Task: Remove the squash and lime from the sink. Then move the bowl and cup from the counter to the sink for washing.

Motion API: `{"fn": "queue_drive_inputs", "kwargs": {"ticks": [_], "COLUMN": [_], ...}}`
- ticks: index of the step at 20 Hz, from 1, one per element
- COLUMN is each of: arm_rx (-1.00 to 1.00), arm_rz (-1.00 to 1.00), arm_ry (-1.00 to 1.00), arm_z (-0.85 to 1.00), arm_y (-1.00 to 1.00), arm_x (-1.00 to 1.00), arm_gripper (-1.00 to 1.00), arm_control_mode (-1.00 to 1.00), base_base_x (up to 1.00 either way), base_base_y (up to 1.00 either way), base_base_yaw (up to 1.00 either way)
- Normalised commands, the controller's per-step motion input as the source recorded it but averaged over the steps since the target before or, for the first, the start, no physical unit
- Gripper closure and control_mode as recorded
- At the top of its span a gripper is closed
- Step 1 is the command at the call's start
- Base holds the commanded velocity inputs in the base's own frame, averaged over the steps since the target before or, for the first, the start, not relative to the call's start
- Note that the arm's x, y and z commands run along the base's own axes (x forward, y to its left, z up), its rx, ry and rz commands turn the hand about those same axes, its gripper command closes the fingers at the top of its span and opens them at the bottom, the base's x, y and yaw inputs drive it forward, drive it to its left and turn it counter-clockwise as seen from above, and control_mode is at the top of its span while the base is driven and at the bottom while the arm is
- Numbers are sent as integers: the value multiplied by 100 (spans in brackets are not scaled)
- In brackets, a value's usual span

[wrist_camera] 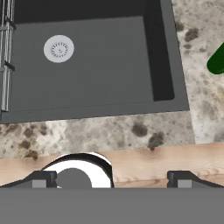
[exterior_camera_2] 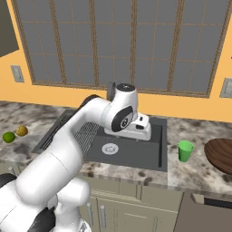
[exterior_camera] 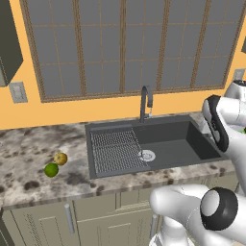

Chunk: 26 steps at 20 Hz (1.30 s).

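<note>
The dark grey sink [exterior_camera: 182,144] holds no fruit. The yellow-orange squash [exterior_camera: 60,158] and the green lime [exterior_camera: 51,169] lie side by side on the counter to its left, also visible as the squash [exterior_camera_2: 21,131] and lime [exterior_camera_2: 8,137]. On the counter right of the basin stands the green cup [exterior_camera_2: 185,150], with the reddish-brown bowl [exterior_camera_2: 219,155] beyond it at the frame edge. My gripper [wrist_camera: 111,178] hangs over the right half of the sink [wrist_camera: 100,65], open wide with nothing between its fingers. The cup [wrist_camera: 217,61] peeks in at the hand view's right edge.
A dark arched faucet [exterior_camera: 145,101] rises behind the basin. The ribbed drainboard [exterior_camera: 115,149] fills the sink's left part, with the round silver drain [wrist_camera: 58,48] beside it. Speckled stone counter [exterior_camera_2: 199,174] runs on both sides, and a window wall stands behind.
</note>
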Motion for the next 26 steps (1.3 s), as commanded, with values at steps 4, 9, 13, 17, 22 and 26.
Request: {"fn": "queue_drive_inputs", "kwargs": {"ticks": [4, 9, 13, 17, 22, 26], "arm_rx": [-8, -7, -4, -2, 0, 0], "arm_rz": [0, 0, 0, 0, 0, 0], "arm_ry": [3, 7, 13, 11, 7, 1], "arm_z": [0, 0, 3, 1, 0, -7], "arm_y": [-47, -44, -38, -40, -38, -37], "arm_x": [19, 16, 14, 14, 11, 6], "arm_gripper": [-100, -100, -100, -100, -100, -100], "arm_control_mode": [-100, -100, -100, -100, -100, -100], "base_base_x": [0, 0, 0, 0, 0, 0], "base_base_y": [0, 0, 0, 0, 0, 0], "base_base_yaw": [0, 0, 0, 0, 0, 0]}}
